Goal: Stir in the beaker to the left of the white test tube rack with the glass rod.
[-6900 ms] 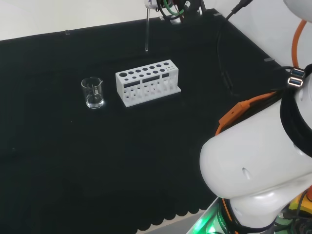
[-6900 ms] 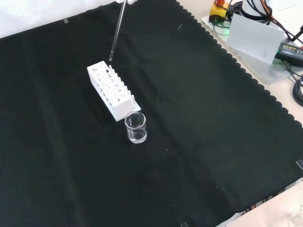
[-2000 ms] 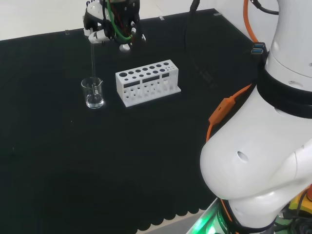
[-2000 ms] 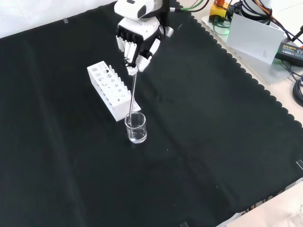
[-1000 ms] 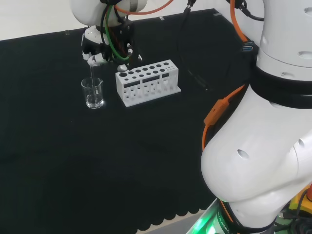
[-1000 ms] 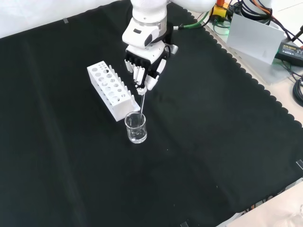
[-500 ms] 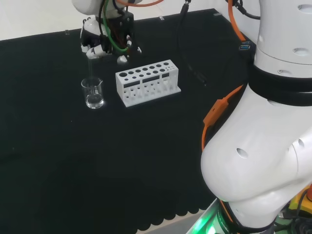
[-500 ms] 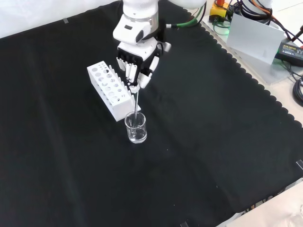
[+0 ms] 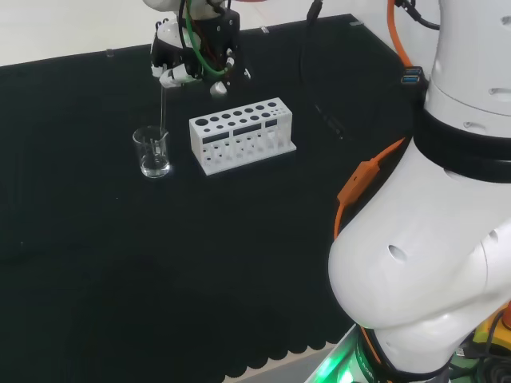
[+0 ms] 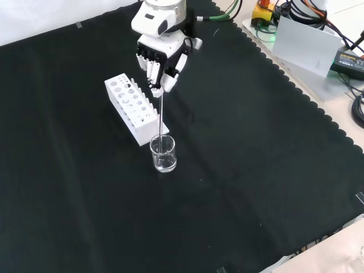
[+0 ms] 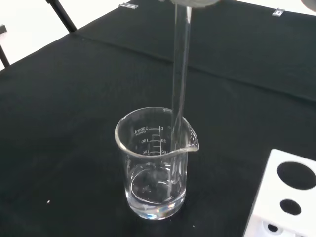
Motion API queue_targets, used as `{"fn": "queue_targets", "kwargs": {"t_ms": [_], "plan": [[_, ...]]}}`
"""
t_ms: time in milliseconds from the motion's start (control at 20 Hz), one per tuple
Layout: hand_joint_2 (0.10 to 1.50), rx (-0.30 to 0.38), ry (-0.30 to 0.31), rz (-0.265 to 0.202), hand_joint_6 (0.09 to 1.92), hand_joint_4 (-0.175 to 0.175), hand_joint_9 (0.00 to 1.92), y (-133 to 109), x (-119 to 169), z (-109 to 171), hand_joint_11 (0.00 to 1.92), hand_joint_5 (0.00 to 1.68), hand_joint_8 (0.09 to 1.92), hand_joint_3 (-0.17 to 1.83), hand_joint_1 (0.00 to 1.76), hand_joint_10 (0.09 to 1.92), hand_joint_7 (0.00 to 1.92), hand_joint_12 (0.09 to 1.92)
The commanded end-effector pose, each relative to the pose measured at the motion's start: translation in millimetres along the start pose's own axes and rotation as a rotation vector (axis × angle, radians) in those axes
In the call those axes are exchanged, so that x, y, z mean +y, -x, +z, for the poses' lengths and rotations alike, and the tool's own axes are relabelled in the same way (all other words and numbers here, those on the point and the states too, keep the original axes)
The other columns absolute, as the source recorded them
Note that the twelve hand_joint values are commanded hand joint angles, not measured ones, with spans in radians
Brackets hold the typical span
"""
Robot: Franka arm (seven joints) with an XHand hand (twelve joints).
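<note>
A small clear glass beaker [image 9: 152,152] [image 10: 163,153] [image 11: 154,163] stands on the black cloth just left of the white test tube rack [image 9: 242,134] in the head view. My hand [image 9: 192,56] [image 10: 159,54] hovers above and behind the beaker, its fingers curled round the top of a thin glass rod [image 9: 163,108] [image 10: 162,116] [image 11: 180,69]. The rod hangs down, slightly tilted, with its lower end inside the beaker near the spout side. A little clear liquid seems to lie at the beaker's bottom.
The rack [image 10: 133,108] [image 11: 286,197] stands close beside the beaker, between it and the hand's side in the front view. Boxes and cables [image 10: 307,40] lie past the cloth's scalloped edge. The arm's white links [image 9: 447,239] stand at the head view's right.
The hand with the rod has shifted right and away in the head view, upward in the front view. The rod's tip has swung inside the beaker. Beaker and rack stay put.
</note>
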State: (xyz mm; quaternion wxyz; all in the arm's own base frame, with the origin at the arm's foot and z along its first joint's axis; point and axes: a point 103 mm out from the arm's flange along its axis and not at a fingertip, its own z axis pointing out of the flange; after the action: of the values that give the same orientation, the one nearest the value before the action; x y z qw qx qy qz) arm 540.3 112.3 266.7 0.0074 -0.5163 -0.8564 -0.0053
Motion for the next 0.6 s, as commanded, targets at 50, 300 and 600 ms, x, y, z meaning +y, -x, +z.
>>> {"fn": "queue_targets", "kwargs": {"t_ms": [50,300,600], "plan": [[1.06,0.011,-0.005,-0.018,0.52,-0.175,1.82,-19,6,4,1.69,1.28,0.52,-0.17,1.31,0.49,1.32,0.69],[1.06,0.013,-0.015,-0.04,0.52,-0.175,1.82,-31,19,7,1.69,1.28,0.52,-0.17,1.31,0.49,1.33,0.69],[1.06,0.013,-0.02,-0.044,0.52,-0.175,1.82,-30,29,12,1.7,1.28,0.52,-0.17,1.31,0.49,1.33,0.69]]}}
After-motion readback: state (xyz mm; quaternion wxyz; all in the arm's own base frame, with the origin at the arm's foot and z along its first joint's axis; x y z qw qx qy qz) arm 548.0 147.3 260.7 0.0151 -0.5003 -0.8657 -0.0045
